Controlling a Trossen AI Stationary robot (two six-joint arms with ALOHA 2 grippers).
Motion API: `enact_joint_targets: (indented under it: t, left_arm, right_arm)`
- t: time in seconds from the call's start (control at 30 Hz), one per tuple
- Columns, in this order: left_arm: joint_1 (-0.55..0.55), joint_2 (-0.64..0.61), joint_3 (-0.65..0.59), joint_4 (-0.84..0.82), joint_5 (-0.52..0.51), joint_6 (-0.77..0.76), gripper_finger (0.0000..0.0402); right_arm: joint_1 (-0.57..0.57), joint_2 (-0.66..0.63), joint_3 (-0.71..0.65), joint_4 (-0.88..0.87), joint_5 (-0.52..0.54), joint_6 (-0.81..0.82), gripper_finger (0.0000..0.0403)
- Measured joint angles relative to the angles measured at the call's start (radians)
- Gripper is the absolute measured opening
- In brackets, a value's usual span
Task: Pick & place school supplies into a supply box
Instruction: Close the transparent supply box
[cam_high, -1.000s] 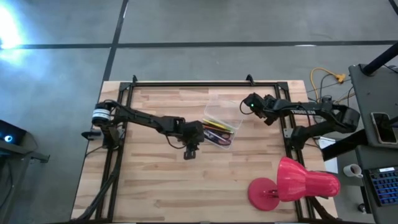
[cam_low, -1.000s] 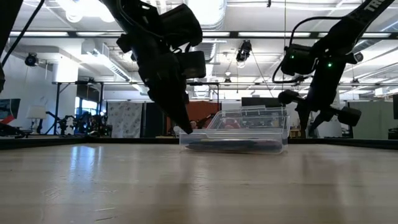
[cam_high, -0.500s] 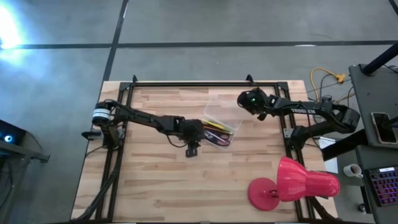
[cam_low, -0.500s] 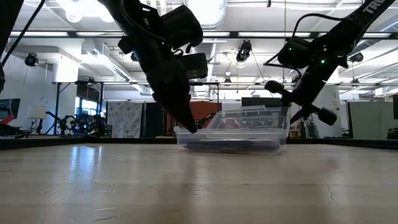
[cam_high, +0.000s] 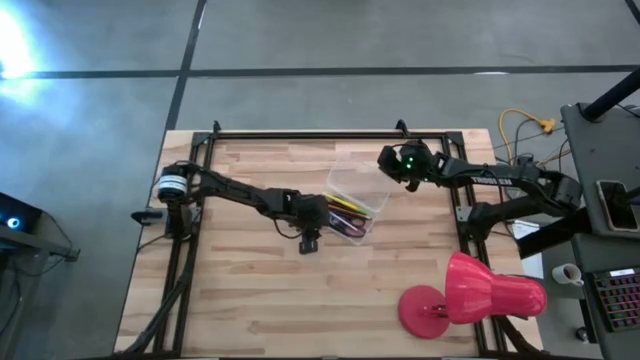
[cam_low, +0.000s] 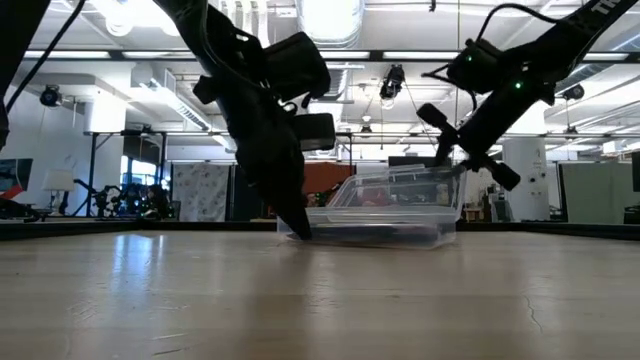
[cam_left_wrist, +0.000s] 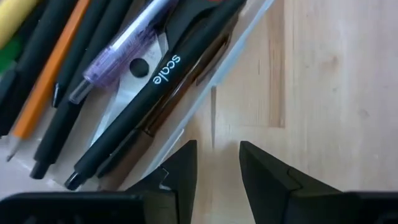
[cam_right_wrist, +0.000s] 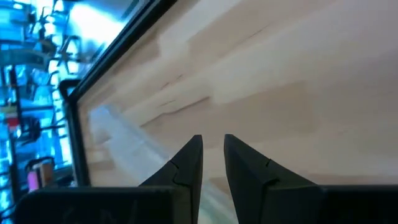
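The clear supply box (cam_high: 358, 190) sits on the table, holding the school supplies (cam_high: 350, 212). The left wrist view shows a black pen (cam_left_wrist: 168, 74), a purple pen (cam_left_wrist: 124, 46), an orange pencil (cam_left_wrist: 50, 74) and a grey blade with a rivet (cam_left_wrist: 137, 67) inside its wall (cam_left_wrist: 239, 40). My left gripper (cam_high: 312, 232) points down just outside the box's near left corner (cam_low: 292, 232), its fingers narrowly open (cam_left_wrist: 217, 155). My right gripper (cam_high: 385, 168) is shut (cam_right_wrist: 212, 146) and slants down at the far right corner of the box's open lid. My left gripper has one fingertip (cam_left_wrist: 183, 155) right at the outer foot of the box's wall, coming from above; I cannot tell whether it touches. My right gripper is at the raised lid's far right corner, slanting down from the right. The fingers themselves hide the exact spot.
A large pink-red lamp-shaped object (cam_high: 470, 295) lies at the table's near right corner. A black frame (cam_high: 300, 133) runs along the table's far, left and right edges. Bare wood (cam_high: 250, 290) stretches across the near half of the table, left of the lamp.
My right gripper has moved left toward the box's far right corner, rising a little and tipping so that it slants down at the open lid. The box has slid slightly toward the table's left. My left gripper has stayed at the near left corner.
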Motion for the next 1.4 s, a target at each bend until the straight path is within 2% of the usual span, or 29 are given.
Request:
enact_joint_targets:
  t: [0.2, 0.53, 0.73, 0.97, 1.23, 1.4]
  left_arm:
    - [0.000, 0.007, 0.000, 0.011, 0.001, 0.000, 0.0104]
    - [0.018, 0.008, -0.001, 0.051, -0.003, 0.000, 0.0104]
    - [0.032, 0.008, -0.001, 0.053, -0.097, 0.000, 0.0104]
    - [0.045, 0.008, -0.001, 0.052, -0.109, -0.018, 0.0104]
    - [0.044, -0.007, -0.001, -0.002, -0.109, -0.035, 0.0104]
    - [0.044, -0.008, -0.003, -0.005, -0.109, -0.041, 0.0104]
  right_arm:
    - [0.040, -0.008, 0.052, -0.011, -0.048, -0.021, 0.0059]
    - [0.153, -0.008, 0.157, -0.017, -0.058, -0.037, 0.0059]
    - [0.241, -0.008, 0.194, -0.034, -0.059, -0.029, 0.0059]
    - [0.341, 0.000, 0.197, -0.100, -0.019, 0.021, 0.0059]
    - [0.440, 0.036, 0.194, -0.105, 0.053, 0.092, 0.0059]
    - [0.484, 0.088, 0.194, -0.080, 0.060, 0.129, 0.0059]
